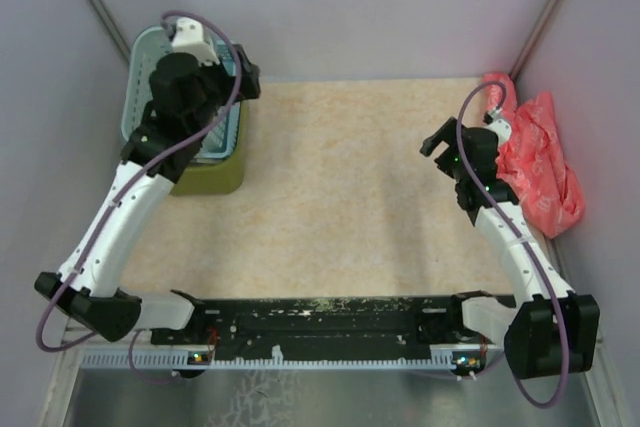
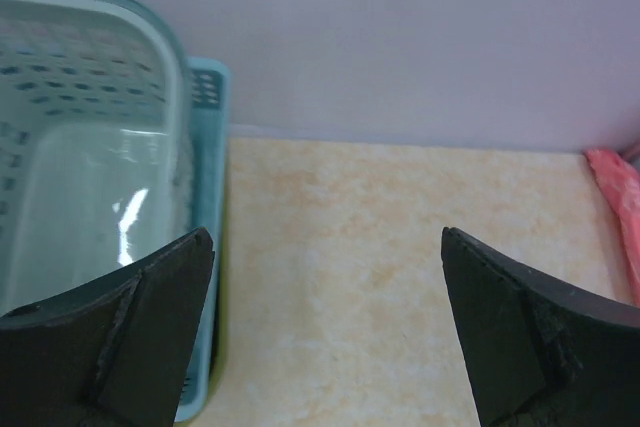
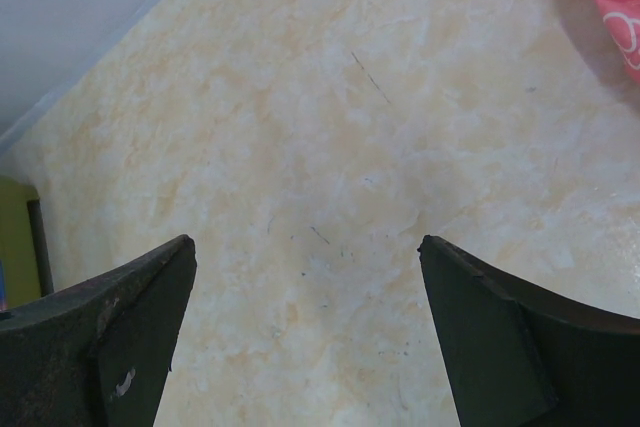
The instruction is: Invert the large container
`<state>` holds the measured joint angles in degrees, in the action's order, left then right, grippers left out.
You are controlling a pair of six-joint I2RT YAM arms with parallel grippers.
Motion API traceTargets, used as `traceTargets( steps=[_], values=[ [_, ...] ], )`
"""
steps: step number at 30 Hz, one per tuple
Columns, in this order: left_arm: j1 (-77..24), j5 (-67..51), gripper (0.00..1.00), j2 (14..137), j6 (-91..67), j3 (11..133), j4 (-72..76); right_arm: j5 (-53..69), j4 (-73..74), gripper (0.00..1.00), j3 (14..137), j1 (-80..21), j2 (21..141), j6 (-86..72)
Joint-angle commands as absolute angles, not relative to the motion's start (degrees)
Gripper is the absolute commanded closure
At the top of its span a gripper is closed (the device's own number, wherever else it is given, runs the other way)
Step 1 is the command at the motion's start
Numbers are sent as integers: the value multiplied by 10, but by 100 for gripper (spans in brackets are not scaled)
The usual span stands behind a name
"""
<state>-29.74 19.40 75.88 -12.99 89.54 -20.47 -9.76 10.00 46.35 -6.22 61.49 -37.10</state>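
Covering most of the overhead view, a beige mottled table [image 1: 350,197] runs between pale walls. The large container [image 1: 212,179], a deep olive-green tub, stands upright in the far left corner, close to the back and left walls. A teal slotted basket [image 2: 206,117] is nested in it, and a paler see-through green tray [image 2: 90,147] sits inside that, so only the tub's near and right sides show from above. A crumpled red-pink plastic bag [image 1: 540,162] lies against the right wall, well apart from the tub.

The left arm reaches over the stack. The left gripper [image 2: 325,337] is released, its fingers spread wide. One finger [image 2: 150,337] is above the right rim of the baskets and the other is over bare table; whether the first touches the rim cannot be told. The right gripper [image 3: 305,337] is also released and holds nothing, hovering over bare table near the bag.
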Motion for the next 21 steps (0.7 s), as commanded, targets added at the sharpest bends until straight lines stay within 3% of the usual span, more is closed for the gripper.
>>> traceTargets(
  steps=[1,6,13,17,21],
  values=[
    [-230,229,0,781,-107,961,-304,-107,148,6,526,-63,636,-408],
    [-172,227,0,835,-80,1011,-342,-101,168,5,540,-63,651,-417],
    [-105,129,2,886,-82,992,-347,-36,150,5,531,-63,652,-360],
    [-99,108,13,894,-79,970,-339,-31,151,5,530,-63,652,-353],
    [-97,83,35,882,-73,948,-323,-42,153,5,529,-63,648,-352]
  ],
)
